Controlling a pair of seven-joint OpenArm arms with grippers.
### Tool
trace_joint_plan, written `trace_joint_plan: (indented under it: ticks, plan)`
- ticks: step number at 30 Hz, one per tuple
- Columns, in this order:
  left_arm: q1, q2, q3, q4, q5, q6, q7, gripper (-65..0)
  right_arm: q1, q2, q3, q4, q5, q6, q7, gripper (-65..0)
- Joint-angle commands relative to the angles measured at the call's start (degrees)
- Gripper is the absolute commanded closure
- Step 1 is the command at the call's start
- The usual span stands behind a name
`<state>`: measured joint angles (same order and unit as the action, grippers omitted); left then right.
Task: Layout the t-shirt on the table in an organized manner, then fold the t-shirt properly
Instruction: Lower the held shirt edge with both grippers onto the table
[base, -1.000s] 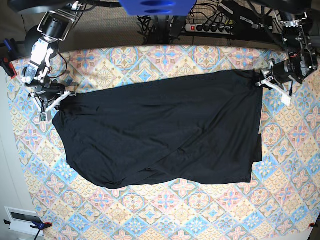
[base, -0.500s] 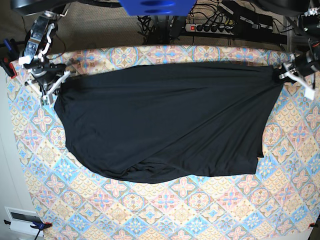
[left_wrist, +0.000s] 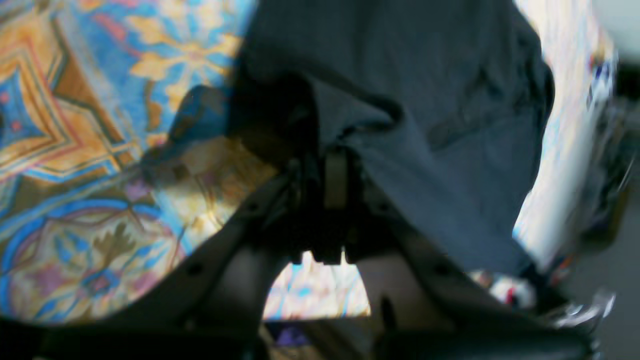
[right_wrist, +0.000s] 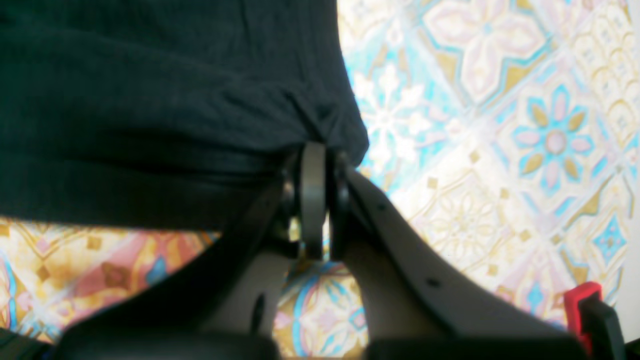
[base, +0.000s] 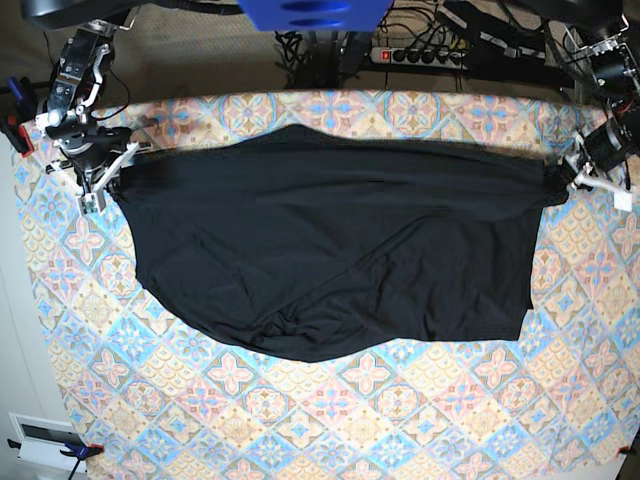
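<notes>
Bench: the bench (base: 330, 430) is covered edge to edge in a tile-patterned cloth of blue, pink, cream and yellow medallions; a power strip (base: 425, 55) and cables lie on the floor beyond its far edge.
Left of base view, right gripper (base: 100, 180): its jaws are clamped together on a bunched corner of the t-shirt (base: 330, 250), near the bench's far left corner. The right wrist view shows the black fabric pinched between the jaws, with patterned cloth visible below.
Middle, t-shirt: it lies across the far half of the bench, drawn out sideways between the two arms. Its far edge runs roughly straight; the near edge sags in a curve with a diagonal crease and a small pucker near the lowest point.
Right of base view, left gripper (base: 572, 178): its jaws are clamped on the opposite corner of the fabric near the bench's right edge; the left wrist view, though blurred, shows cloth gathered at the jaws.
Done: the garment seems largely spread, one layer mostly flat.
Left: judging by the wrinkles and uneven hem, smoothing is unfinished, and no fold has been made.
</notes>
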<state>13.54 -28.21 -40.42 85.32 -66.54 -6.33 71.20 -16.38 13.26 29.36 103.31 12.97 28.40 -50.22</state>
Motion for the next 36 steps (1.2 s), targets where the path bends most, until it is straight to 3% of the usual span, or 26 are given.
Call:
trace_joint_plan:
  ticks: [1, 4, 8, 22, 30, 36]
  plan:
    - [-1.72, -1.64, -0.67, -0.62, -1.46, -0.22, -1.35, 0.0, 0.43, 1.03, 0.48, 0.91, -0.09, -0.49, 0.85, -0.5]
    - [-5.23, -1.38, -0.67, -4.66, -1.10, -0.13, -1.44, 0.0, 2.36, 1.03, 0.31, 0.83, -0.09, -0.49, 0.85, -0.5]
    - [-9.63, -0.76, -0.67, -5.10, 5.05, -0.13, -1.53, 0.0, 8.16, 1.03, 0.13, 0.74, -0.09, -0.49, 0.85, -0.5]
    - [-17.98, 6.27, -0.15, -5.19, 21.31, -0.31, -3.55, 0.0, 8.78, 1.03, 0.04, -6.91, -0.18, -0.49, 1.12, -0.4]
    - [-18.33, 7.24, 2.14, -5.27, 23.07, -0.31, -11.46, 0.0, 9.04, 1.03, 0.04, -10.25, -0.18, -0.49, 1.38, -0.4]
    - [-18.42, 7.94, 2.23, -5.27, 23.33, -0.22, -16.21, 0.0, 15.02, 1.03, 0.04, -10.52, -0.18, -0.58, 1.38, -0.5]
